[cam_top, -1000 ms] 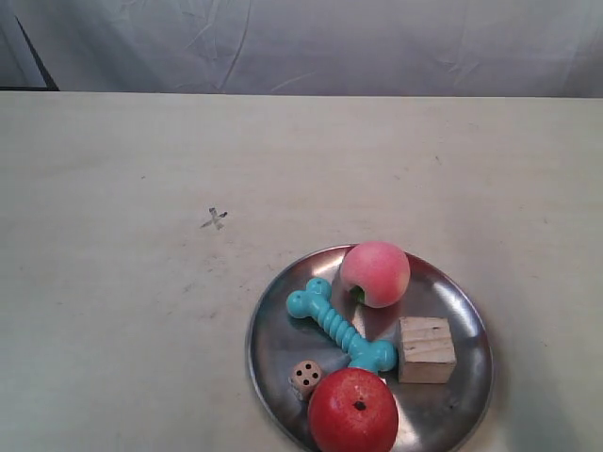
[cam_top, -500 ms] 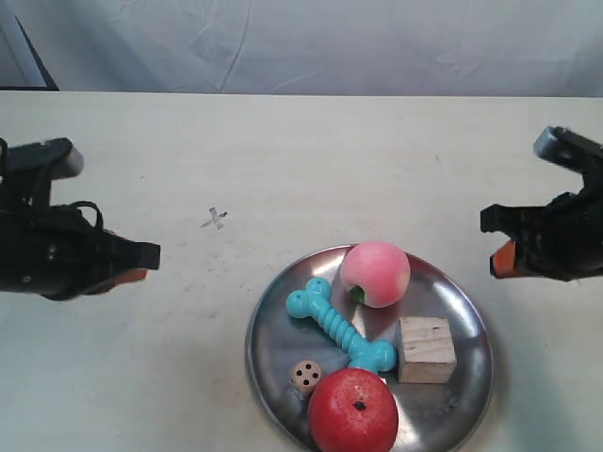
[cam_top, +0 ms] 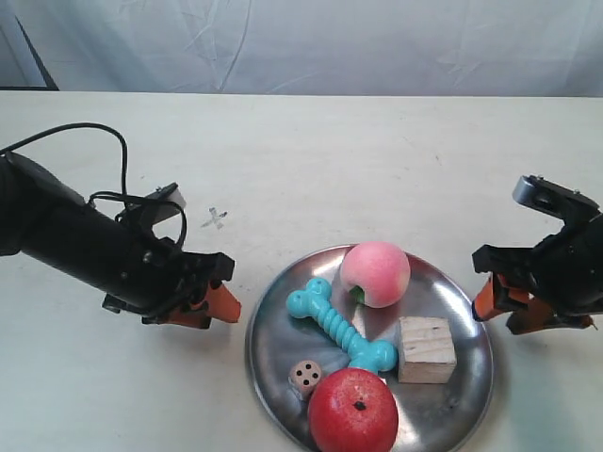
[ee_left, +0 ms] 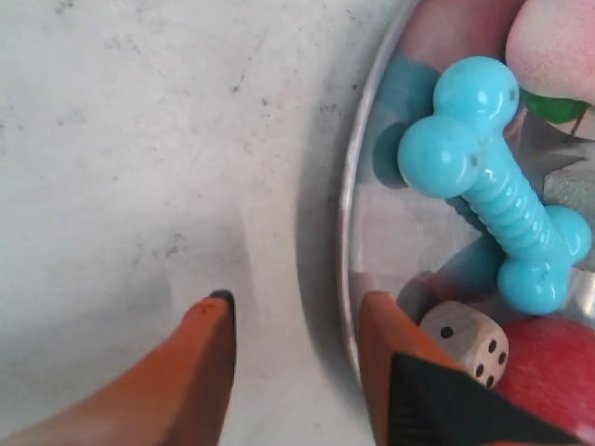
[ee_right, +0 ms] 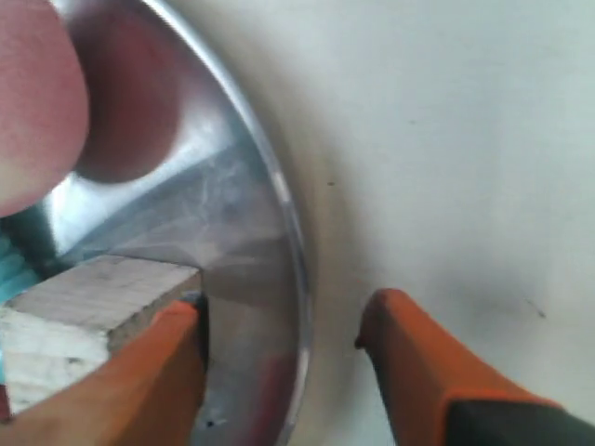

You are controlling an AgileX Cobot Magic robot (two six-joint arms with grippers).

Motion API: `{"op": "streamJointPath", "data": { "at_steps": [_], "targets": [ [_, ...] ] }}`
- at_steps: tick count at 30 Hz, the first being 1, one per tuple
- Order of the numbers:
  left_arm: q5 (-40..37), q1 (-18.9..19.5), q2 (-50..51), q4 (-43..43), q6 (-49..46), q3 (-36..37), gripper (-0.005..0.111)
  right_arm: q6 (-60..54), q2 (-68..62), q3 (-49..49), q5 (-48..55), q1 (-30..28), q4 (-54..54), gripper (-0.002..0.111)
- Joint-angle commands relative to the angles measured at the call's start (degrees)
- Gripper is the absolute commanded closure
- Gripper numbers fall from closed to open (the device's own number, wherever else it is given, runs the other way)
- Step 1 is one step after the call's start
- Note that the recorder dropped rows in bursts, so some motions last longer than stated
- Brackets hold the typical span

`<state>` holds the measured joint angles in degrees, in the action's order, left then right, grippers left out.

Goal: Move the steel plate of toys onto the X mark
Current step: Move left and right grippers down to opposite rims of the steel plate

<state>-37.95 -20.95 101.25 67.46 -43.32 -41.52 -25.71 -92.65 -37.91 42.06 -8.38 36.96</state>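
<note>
Because we need to lift the steel plate (cam_top: 273, 350), left gripper (ee_left: 297, 311) and right gripper (ee_right: 284, 311) straddle its rim. Both are spread wide, holding nothing.

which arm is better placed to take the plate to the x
Left, probably. The left tool and right tool are both open astride the rim of the steel plate, but the left is on the side nearer the X mark, so it could pull rather than push.

Cream table (cam_top: 377, 160), faint scuffs and specks; wrinkled white cloth backdrop (cam_top: 330, 42) along far edge.
</note>
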Motion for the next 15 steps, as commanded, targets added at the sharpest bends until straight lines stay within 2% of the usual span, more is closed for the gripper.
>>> {"op": "streamJointPath", "data": {
  "at_steps": [1,9,15],
  "targets": [
    [0.3,-0.3,2.2,0.6,-0.3,-1.0,0.064,10.2,-0.1,-0.2,-1.9,-0.2,-9.5,0.052],
    [-3.8,-0.3,7.4,3.5,-0.9,-2.8,0.064,11.8,-0.2,-0.1,-2.1,-0.2,-9.7,0.052],
    [-5.6,-0.6,8.4,5.6,-3.7,-4.0,0.064,11.7,-0.2,1.8,-4.5,-0.2,-8.0,0.058]
  ]
}}
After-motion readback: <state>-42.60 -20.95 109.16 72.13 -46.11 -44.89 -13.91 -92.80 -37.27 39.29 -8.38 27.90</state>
